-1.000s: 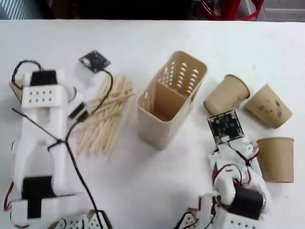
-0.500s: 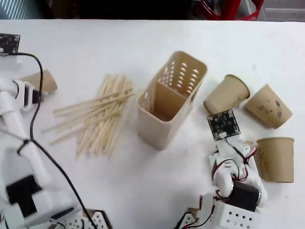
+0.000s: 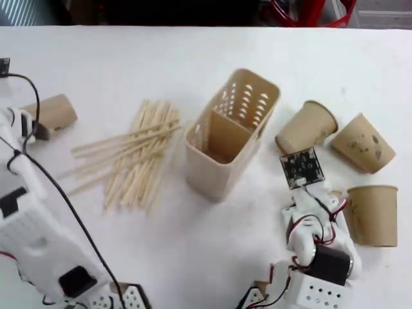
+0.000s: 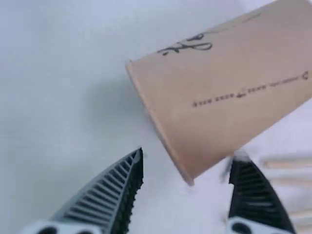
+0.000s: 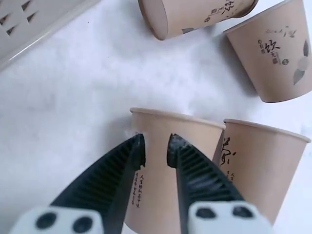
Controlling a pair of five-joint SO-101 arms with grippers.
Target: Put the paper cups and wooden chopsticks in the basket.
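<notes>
A paper cup [image 3: 55,112] lies on its side at the table's far left. My left gripper [image 3: 38,127] is right at it. In the left wrist view the cup [image 4: 219,92] lies just ahead of my left gripper [image 4: 189,156], which is open with its fingertips on either side of the cup's nearer end. Wooden chopsticks [image 3: 129,161] lie in a loose pile left of the beige basket [image 3: 232,132]. Three cups [image 3: 307,127] [image 3: 364,143] [image 3: 372,214] lie to the right. My right gripper [image 5: 156,146] hangs partly open over another cup [image 5: 156,195], with nothing held.
The basket has a divider and stands at mid-table. The right arm's body [image 3: 318,257] sits near the front edge beside the cups. A cable [image 3: 71,212] runs along the left arm. Bare table lies in front of the basket and behind it.
My left arm has swung from above the chopsticks to the far left, over to the lone cup. The right arm has barely shifted.
</notes>
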